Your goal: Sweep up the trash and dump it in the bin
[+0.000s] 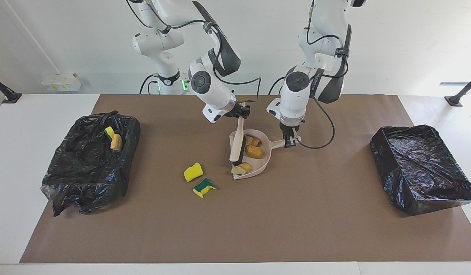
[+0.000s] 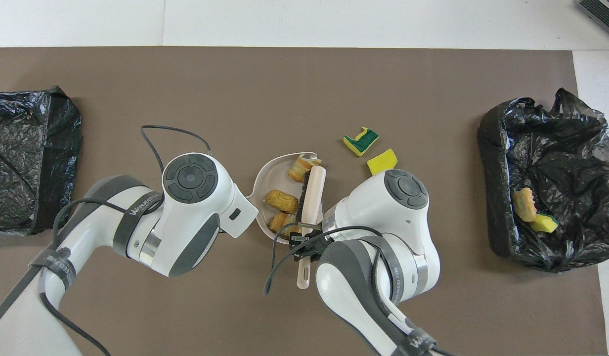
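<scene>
Sweeping bread chunks (image 1: 254, 151) into dustpan (image 1: 263, 162) under right claw (image 1: 241, 114), clamped on brush (image 1: 237, 143); left claw (image 1: 291, 141) gripping dustpan handle. Next: fetching sponges (image 1: 193, 172) beside it.

a white table (image 1: 13, 160) carries a brown paper mat (image 1: 258, 221). on the mat lie a beige plastic dustpan (image 1: 263, 159), a yellow sponge piece (image 1: 193, 172) and a yellow-and-green sponge piece (image 1: 204, 187) just beside each other, and a black-bag-lined bin at each end (image 1: 86, 168) (image 1: 421, 168).
</scene>
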